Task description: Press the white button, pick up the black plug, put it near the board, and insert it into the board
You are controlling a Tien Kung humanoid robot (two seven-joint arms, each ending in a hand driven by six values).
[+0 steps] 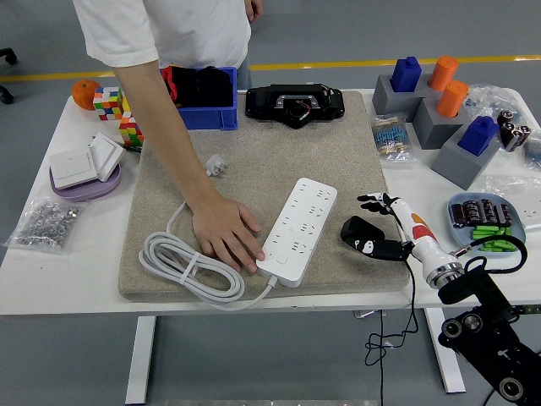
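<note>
Reached in from the lower right with the right hand (382, 227), low over the right margin of the grey mat (270, 144), beside the white power strip (303, 222) and clear of it. Could not tell how that hand was set, spread or closed: showed a black lump (355, 231) on its strip-facing side, and could not make out whether this was the black plug or part of the hand itself. Lay the power strip aslant on the mat, sockets up, far end toward the middle, near end toward the front edge. Could not pick out the white button with any certainty at that near end, too small to be sure of. Rested a person's hand (224, 239) flat on the mat against the strip's near left side, arm coming down from the far side, body cut off at the top edge. Coiled the strip's white cable (182, 266) at the mat's front left corner. Left the plug of that cable on the mat, farther back. Stood a blue bin (207, 114), half hidden behind the person's arm, at the back of the white table (68, 262).
</note>
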